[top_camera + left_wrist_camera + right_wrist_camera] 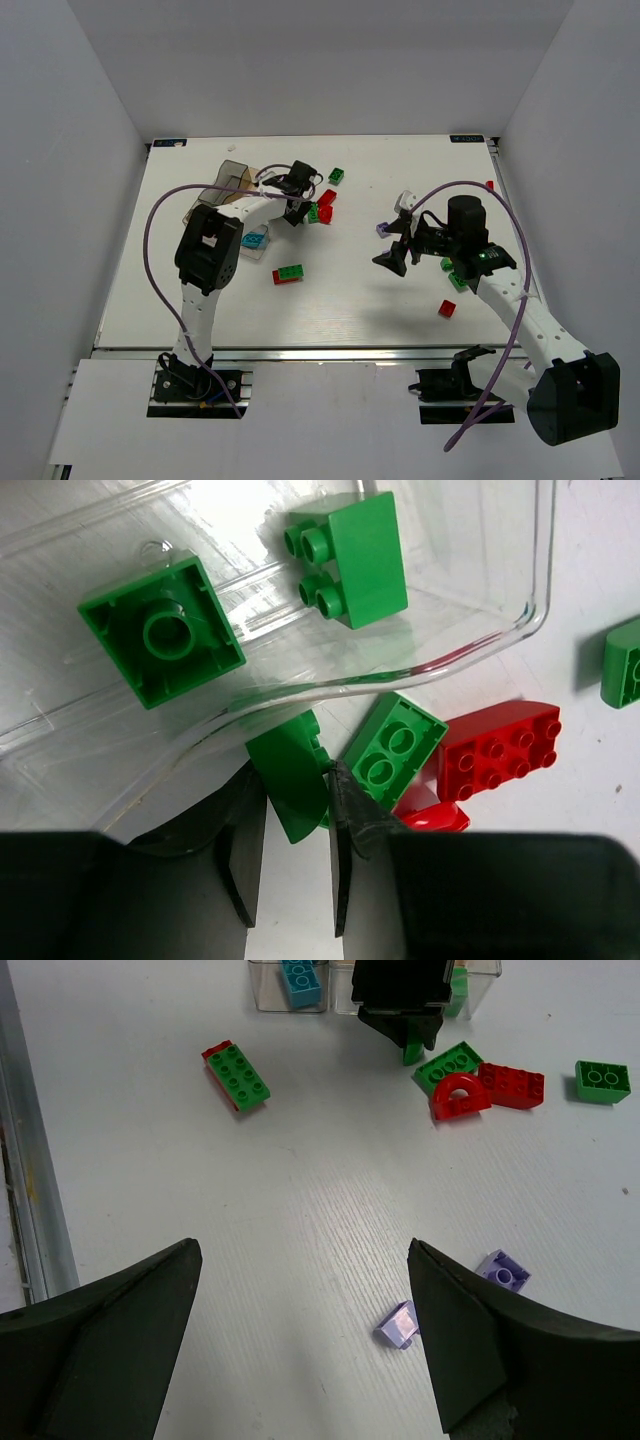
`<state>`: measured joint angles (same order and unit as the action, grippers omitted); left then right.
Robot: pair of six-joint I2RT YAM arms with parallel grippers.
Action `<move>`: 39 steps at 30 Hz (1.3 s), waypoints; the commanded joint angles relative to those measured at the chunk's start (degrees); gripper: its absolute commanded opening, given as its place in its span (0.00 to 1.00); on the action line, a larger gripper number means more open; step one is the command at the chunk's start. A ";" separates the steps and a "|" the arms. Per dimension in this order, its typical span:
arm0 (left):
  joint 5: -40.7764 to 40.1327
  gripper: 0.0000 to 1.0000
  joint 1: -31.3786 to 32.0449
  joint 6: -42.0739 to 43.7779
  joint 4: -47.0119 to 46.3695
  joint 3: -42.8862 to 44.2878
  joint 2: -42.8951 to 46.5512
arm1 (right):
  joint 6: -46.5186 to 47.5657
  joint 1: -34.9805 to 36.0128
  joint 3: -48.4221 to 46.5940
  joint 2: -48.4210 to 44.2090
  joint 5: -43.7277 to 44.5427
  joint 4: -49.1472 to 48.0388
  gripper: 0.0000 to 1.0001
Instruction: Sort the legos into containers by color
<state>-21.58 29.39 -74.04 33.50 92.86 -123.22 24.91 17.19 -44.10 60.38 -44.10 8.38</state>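
Note:
My left gripper (295, 772) is shut on a green curved lego (290, 780) and holds it at the open end of the clear tray (480, 650); it also shows in the top view (297, 200). Two green legos (165, 630) (350, 555) lie inside that compartment. A green lego (392, 748), a red lego (500, 750) and a red arch (430, 815) lie on the table just beside my fingers. My right gripper (302, 1245) is open and empty above the table, with two light purple legos (400, 1325) (505, 1270) near its right finger.
A green lego on a red one (288, 274) lies mid-table. A cyan lego (254, 240) sits in a tray compartment. Loose legos: green (336, 176), red (447, 308), green (457, 280) by the right arm, red (490, 185) at the far right edge.

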 commanded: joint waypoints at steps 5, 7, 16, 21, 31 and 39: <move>6.82 0.03 0.85 9.95 -7.03 -2.15 10.18 | 0.49 -0.75 0.24 -1.49 -1.78 -1.44 0.89; 7.96 0.00 1.46 15.14 -9.31 -3.29 13.86 | 0.41 -0.84 0.24 -1.49 -1.87 -1.53 0.89; -6.95 0.00 -0.38 34.82 -4.94 -1.46 18.19 | 0.23 -1.28 0.41 -1.23 -2.40 -1.61 0.89; -11.02 0.00 -1.53 45.47 -0.98 2.23 13.71 | -0.03 -1.72 0.50 -1.23 -2.66 -1.79 0.89; -13.05 0.18 -3.11 50.92 1.93 4.53 6.77 | -0.12 -2.77 0.68 -1.14 -3.19 -1.79 0.89; -8.66 0.83 -3.11 52.42 0.25 3.47 8.69 | -0.12 -3.21 0.85 -0.53 -3.63 -1.88 0.89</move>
<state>-31.97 26.39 -22.63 34.61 95.46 -118.61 24.84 14.41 -44.07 60.34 -46.44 8.36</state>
